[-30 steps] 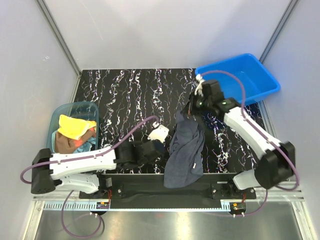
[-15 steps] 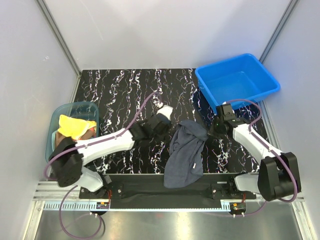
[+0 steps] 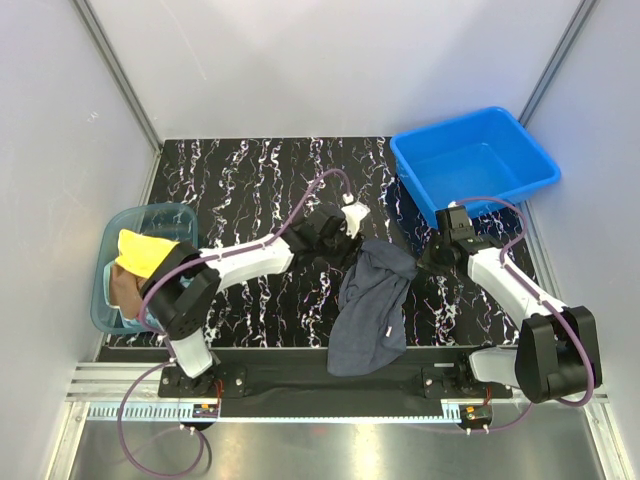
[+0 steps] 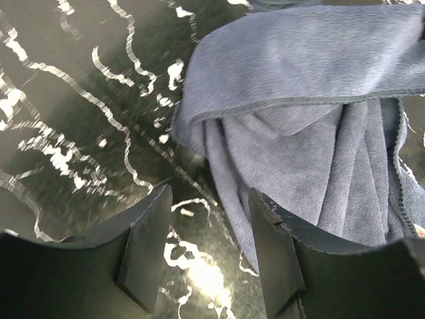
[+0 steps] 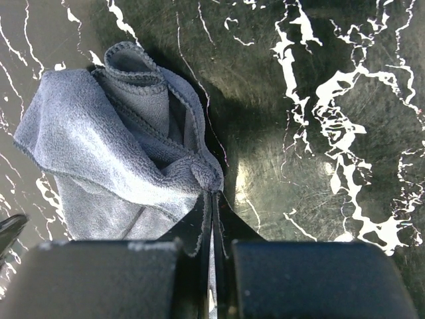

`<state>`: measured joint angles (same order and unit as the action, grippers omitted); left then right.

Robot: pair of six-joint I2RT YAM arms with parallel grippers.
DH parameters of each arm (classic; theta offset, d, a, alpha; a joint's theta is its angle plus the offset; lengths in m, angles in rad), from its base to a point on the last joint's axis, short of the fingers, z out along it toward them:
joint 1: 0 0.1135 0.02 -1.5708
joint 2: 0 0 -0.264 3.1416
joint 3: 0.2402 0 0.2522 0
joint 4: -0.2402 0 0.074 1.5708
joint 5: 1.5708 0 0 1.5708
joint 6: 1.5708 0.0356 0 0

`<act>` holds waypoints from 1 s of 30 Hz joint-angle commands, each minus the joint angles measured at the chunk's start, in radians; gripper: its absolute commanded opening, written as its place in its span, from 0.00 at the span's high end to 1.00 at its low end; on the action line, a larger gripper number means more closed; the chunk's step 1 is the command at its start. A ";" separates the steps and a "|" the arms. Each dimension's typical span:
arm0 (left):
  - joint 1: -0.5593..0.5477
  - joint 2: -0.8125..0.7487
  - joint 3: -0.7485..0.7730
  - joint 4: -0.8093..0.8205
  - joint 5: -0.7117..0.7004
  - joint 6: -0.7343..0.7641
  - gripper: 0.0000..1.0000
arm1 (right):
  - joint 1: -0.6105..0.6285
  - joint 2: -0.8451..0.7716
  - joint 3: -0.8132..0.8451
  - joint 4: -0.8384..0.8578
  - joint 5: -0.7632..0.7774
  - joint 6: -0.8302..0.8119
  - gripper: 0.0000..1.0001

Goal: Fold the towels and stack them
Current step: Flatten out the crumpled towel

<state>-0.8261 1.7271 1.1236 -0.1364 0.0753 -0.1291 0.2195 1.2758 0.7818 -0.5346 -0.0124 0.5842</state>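
Tabletop (image 3: 250, 180): black with white marble veining, glossy. 1 bright glare patch lies between the fingers (image 4: 143, 246) of the left gripper (image 4: 209, 196). 3 plain pale grey walls (image 3: 330, 60) enclose the table, joined by 2 metal corner strips (image 3: 115, 70). Lighting is even.

A blue plastic bin (image 3: 475, 160) sits at the black marbled table's (image 3: 250, 180) far right; a translucent teal tub (image 3: 160, 208) stands at its left edge

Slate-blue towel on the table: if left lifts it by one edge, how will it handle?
Likely floppy: the slate-blue towel lies crumpled in soft folds, so it should drape, not hold shape. Probably light: the right gripper pinches a bunched edge with just its tips. Its nap looks grippy, so it is unlikely to slip.
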 commanded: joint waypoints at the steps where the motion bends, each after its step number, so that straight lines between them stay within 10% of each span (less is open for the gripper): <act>1: -0.001 0.055 0.041 0.074 0.080 0.071 0.47 | -0.011 -0.004 0.017 0.042 -0.024 -0.021 1.00; 30: 0.068 0.138 0.082 0.156 0.152 0.123 0.58 | -0.017 -0.021 0.057 0.010 -0.050 -0.072 1.00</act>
<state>-0.7582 1.8694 1.1587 -0.0498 0.1734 -0.0261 0.2089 1.2762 0.7948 -0.5209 -0.0547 0.5343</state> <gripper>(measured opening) 0.419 0.010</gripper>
